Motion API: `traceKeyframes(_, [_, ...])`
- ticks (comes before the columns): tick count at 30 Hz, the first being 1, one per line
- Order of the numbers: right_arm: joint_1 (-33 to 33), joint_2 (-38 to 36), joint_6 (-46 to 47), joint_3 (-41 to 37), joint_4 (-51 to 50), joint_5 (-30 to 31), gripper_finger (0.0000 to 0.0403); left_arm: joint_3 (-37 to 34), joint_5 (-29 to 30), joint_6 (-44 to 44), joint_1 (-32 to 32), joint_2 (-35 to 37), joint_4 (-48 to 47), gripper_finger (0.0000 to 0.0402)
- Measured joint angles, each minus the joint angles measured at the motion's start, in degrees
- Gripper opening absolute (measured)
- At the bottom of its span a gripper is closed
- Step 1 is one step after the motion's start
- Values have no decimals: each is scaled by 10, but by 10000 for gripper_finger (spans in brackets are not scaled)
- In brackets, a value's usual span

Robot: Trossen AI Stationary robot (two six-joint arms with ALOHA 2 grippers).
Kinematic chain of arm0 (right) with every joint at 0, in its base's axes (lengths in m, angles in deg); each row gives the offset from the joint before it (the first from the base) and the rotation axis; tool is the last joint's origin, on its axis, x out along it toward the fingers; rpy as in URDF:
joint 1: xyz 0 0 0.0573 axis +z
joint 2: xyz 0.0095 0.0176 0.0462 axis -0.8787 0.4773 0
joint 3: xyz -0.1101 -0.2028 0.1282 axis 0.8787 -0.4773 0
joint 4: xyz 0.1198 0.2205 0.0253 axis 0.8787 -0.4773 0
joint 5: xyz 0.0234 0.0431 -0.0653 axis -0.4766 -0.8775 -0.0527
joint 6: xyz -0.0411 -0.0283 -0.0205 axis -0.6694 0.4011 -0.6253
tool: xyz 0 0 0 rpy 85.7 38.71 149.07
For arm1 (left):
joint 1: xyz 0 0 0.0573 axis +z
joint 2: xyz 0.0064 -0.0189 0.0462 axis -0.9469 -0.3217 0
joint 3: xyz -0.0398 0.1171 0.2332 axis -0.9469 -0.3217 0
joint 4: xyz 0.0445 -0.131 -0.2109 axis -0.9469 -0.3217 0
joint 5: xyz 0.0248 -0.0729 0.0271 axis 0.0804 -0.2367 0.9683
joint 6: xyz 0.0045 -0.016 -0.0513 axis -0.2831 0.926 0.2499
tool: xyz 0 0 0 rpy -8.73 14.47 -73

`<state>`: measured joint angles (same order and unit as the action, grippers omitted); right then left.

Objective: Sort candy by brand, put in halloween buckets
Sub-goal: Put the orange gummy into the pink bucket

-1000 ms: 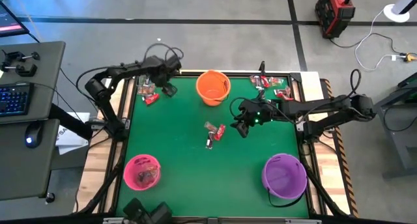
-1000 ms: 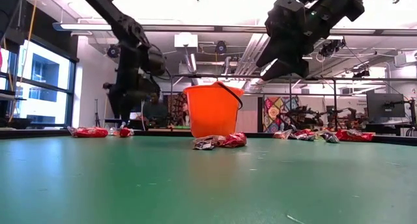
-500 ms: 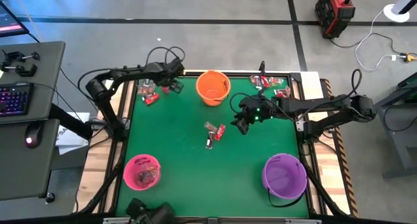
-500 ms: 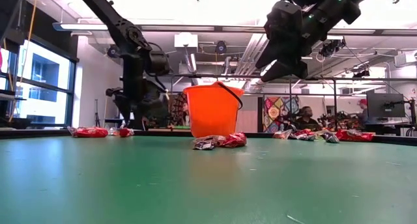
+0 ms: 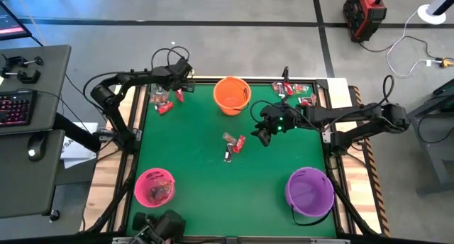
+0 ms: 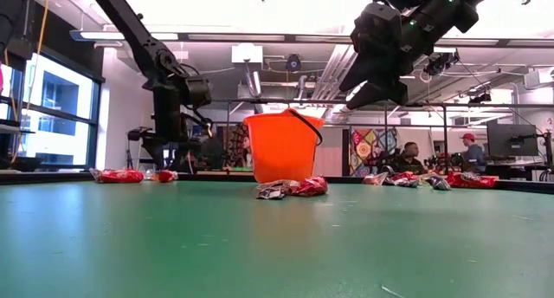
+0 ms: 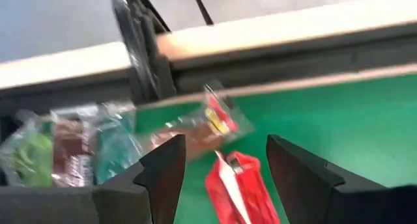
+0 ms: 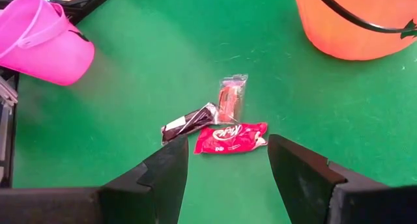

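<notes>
Currently | candy (image 8: 230, 137): red, dark, silvery-clear wrappers | left gripper (image 7: 221, 178), right gripper (image 8: 228, 172): both spread, empty

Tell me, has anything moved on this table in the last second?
Only the left gripper: it pulled back from beside the orange bucket toward the candy pile at the table's far left corner, jaws open, holding nothing. The right gripper stayed hovering open by the three candies in the middle. The buckets and candy did not move.
</notes>
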<state>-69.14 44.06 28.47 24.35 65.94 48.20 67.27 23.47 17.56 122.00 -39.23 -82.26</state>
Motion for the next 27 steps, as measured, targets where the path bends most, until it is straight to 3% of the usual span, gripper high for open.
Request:
traceKeyframes(13, [-1,0,0,0,0,8,204,0,-12,-30,22,-39,19,175])
traceKeyframes(16, [-1,0,4,0,0,15,204,0,-17,-50,18,-37,19,143])
traceKeyframes(22, [-1,0,1,0,0,16,204,-1,-37,-72,4,-5,-2,16])
traceKeyframes(27, [-1,0,-16,0,0,33,204,-1,-35,-76,-13,68,-43,9])
